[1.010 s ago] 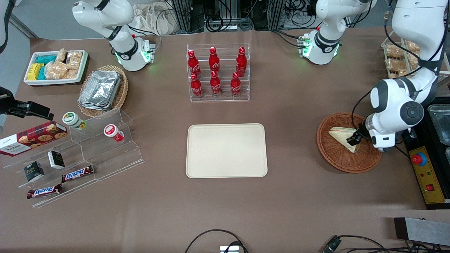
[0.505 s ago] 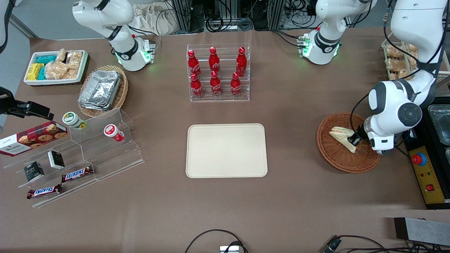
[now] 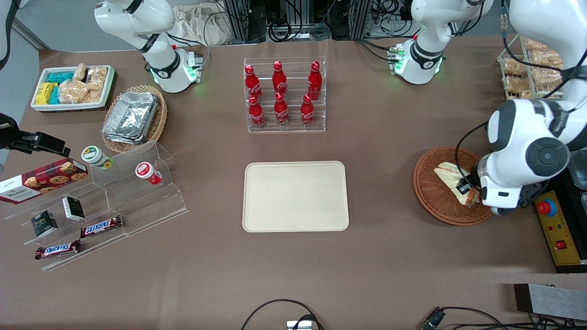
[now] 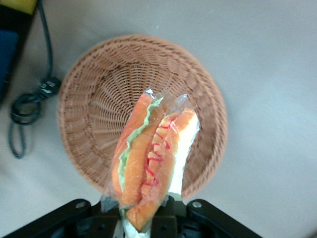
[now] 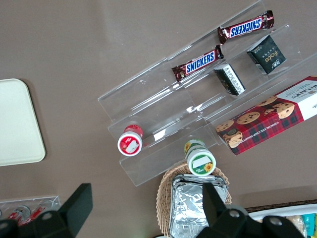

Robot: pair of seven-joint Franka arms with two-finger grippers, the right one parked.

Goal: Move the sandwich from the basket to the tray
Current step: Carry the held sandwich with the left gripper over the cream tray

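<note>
Tool (image 3: 464, 189) grips sandwich (image 4: 148, 163) above basket (image 4: 89, 124); tray (image 3: 295, 196) bare.

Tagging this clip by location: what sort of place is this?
Probably a robotics lab mocked up as a snack counter: cola bottles in a rack, Snickers bars, and the end effector holding the sandwich above the basket.

Robotics lab staged as a shop: Franka arm bases (image 3: 172, 68) bolted to bench (image 3: 390, 256), cola bottles (image 3: 280, 94) in acrylic rack, loose cabling (image 3: 275, 311).
</note>
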